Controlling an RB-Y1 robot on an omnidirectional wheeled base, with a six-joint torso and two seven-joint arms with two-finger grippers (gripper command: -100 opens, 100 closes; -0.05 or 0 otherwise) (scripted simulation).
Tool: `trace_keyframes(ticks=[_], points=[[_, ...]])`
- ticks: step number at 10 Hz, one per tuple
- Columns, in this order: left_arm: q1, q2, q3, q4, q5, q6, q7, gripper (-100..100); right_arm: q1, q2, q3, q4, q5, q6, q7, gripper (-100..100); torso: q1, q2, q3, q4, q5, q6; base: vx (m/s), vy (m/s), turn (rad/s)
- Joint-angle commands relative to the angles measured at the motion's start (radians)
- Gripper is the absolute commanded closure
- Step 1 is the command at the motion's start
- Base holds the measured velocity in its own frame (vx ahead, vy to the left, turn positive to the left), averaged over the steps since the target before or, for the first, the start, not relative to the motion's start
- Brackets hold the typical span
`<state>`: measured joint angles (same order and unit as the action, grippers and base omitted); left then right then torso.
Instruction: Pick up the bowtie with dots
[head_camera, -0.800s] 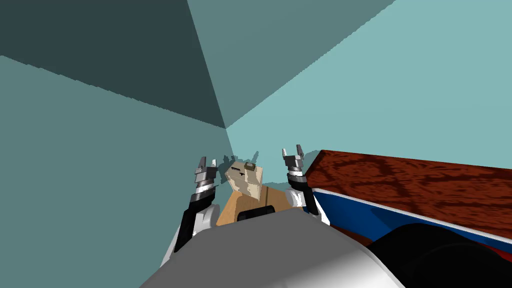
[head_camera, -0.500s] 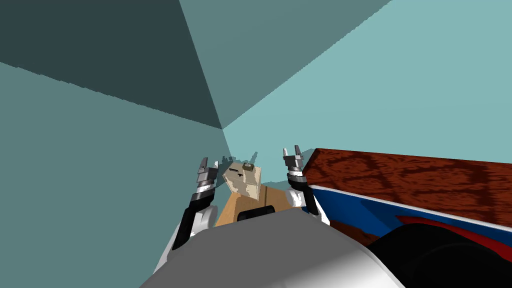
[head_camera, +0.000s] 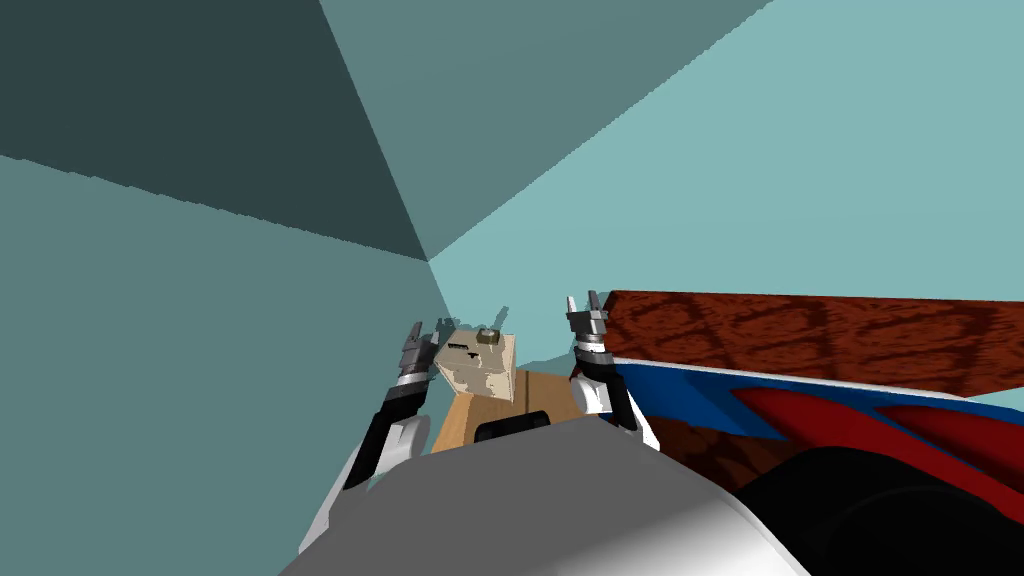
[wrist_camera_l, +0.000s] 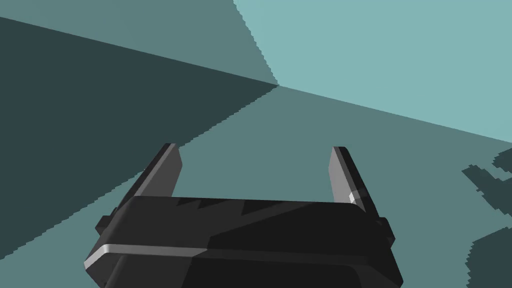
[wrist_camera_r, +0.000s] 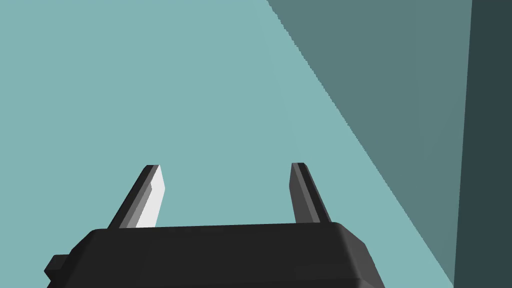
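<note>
Your left gripper and right gripper both stand wide open, empty. A small dark flat thing, probably the bowtie, lies atop the pale beige boxy cabinet between them, nearer the left.

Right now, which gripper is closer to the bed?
The right gripper, just beside the bed and its red-brown board. The left gripper is on the far side of the beige box.

The red-brown board shows mottled wood grain, matt.
</note>
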<state>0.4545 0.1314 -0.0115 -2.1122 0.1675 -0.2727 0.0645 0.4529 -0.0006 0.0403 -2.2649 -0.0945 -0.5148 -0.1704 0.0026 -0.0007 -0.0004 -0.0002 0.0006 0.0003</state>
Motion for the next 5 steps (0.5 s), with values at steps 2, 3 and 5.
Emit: trace_keyframes(ticks=[2, 3, 5], points=[[-0.01, 0.021, 0.022, 0.073, 0.037, 0.057, 0.035, -100, 0.0, 0.0, 0.0, 0.0, 0.0, 0.0, 0.0, 0, 0.0, 0.0, 0.0, 0.0, 0.0, 0.0, 0.01, 0.037, -0.297], [-0.014, 0.028, 0.032, 0.101, 0.052, 0.081, 0.05, -100, 0.0, 0.0, 0.0, 0.0, 0.0, 0.0, 0.0, 0, 0.0, 0.0, 0.0, 0.0, 0.0, 0.0, 0.01, 0.032, -0.288], [-0.022, 0.041, 0.053, 0.158, 0.085, 0.132, 0.081, -100, 0.0, 0.0, 0.0, 0.0, 0.0, 0.0, 0.0, 0, 0.0, 0.0, 0.0, 0.0, 0.0, 0.0, 0.008, 0.042, -0.306]])
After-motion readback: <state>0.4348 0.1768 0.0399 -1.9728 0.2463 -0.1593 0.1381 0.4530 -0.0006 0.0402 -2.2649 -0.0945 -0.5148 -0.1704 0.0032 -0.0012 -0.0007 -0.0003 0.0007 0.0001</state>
